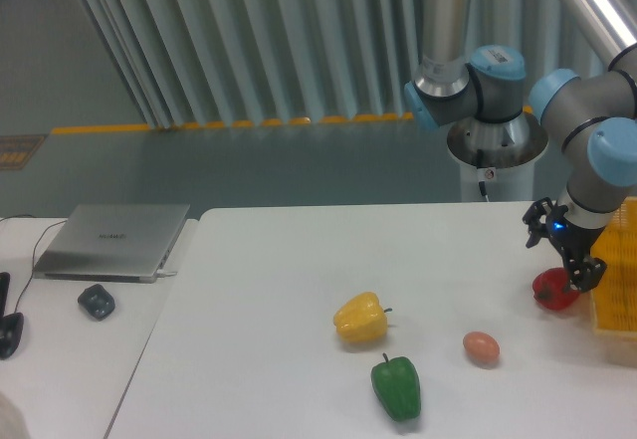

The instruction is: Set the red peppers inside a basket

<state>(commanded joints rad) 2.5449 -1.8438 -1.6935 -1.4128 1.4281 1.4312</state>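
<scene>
- Camera view: the black two-finger gripper hangs just above the small glossy red bell pepper, jaws spread and holding nothing.
- That red pepper lies on the white surface near its right edge, just beside the yellow-orange lattice plastic basket.
- To grasp well, I judge the spread fingers should centre over the pepper's widest part, descend so they straddle it, then pinch gently; glossy skin may slip.
- Only part of the basket shows; whether it holds anything cannot be told.
- A yellow pepper, green pepper and egg-like brown object lie well apart, mid-surface.
</scene>
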